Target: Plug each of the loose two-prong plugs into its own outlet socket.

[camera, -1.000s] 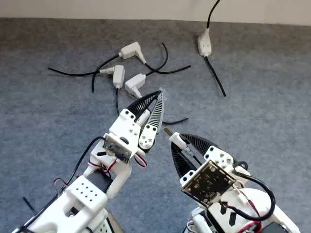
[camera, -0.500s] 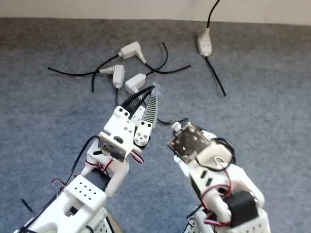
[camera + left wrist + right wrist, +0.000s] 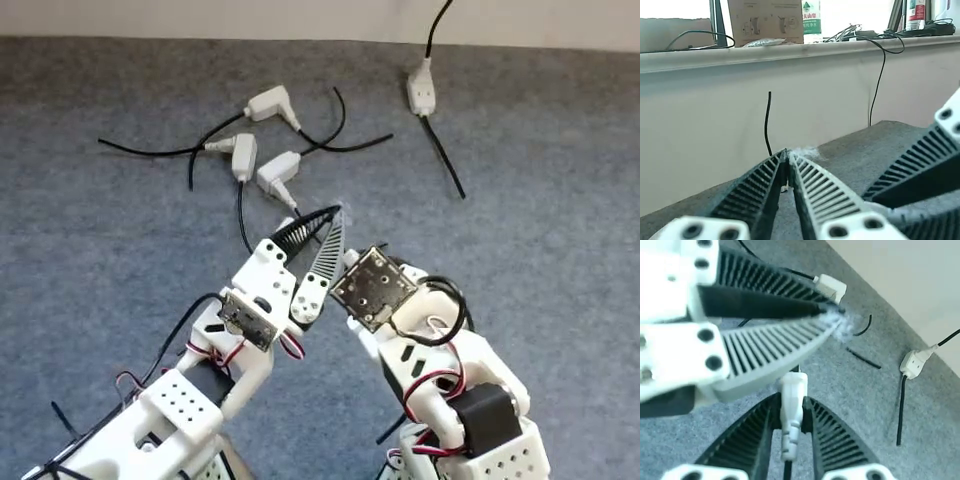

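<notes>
Nearest you, your right gripper (image 3: 791,405) is clamped on a white two-prong plug (image 3: 791,392). The plug's long axis runs along the fingers, cord end toward the wrist and body pointing out at your left gripper (image 3: 333,213), which lies straight across its path with ribbed fingers pressed tip to tip and a wisp of fluff at the ends. Beyond those tips three outlet sockets with plugs (image 3: 243,155) already in them lie close together on the grey carpet (image 3: 560,250) among black cords (image 3: 140,151), and farthest off to the right, by the wall, lies another white outlet socket (image 3: 421,90).
</notes>
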